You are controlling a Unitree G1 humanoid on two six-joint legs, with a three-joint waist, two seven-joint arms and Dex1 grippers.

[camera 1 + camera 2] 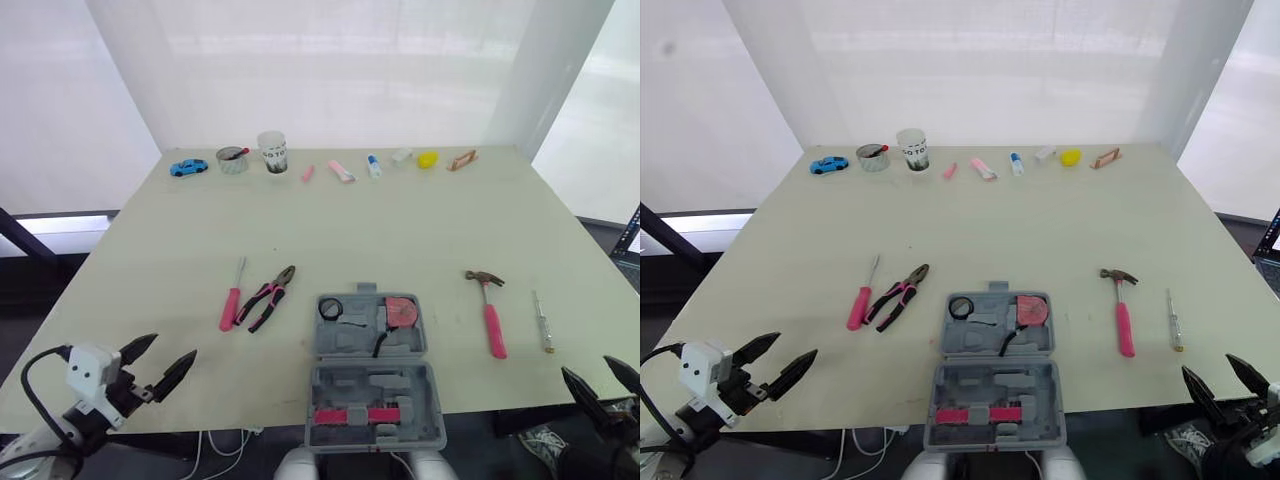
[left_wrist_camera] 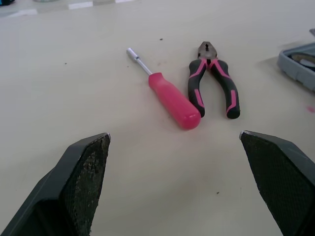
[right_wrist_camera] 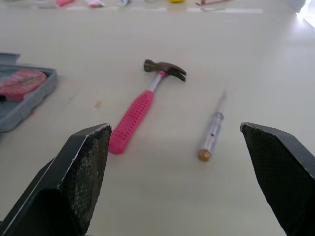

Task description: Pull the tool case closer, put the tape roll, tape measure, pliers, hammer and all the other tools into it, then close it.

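Left gripper (image 1: pixel 174 346) was spread and empty. The pliers (image 1: pixel 266 297) lay ahead and to its right, just left of the open tool case (image 1: pixel 350 342), handles toward it, nose away. Right gripper (image 1: pixel 588 368), likewise spread, was farther.

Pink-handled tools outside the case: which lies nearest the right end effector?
The pink-handled claw hammer, right of the open grey plastic tool case; the pink-handled nut driver and pink-and-black pliers lie on its left.

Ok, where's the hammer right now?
The hammer lies flat on the table on the robot's right side, between the open tool case and a slim silver screwdriver, its head pointing away from the robot.
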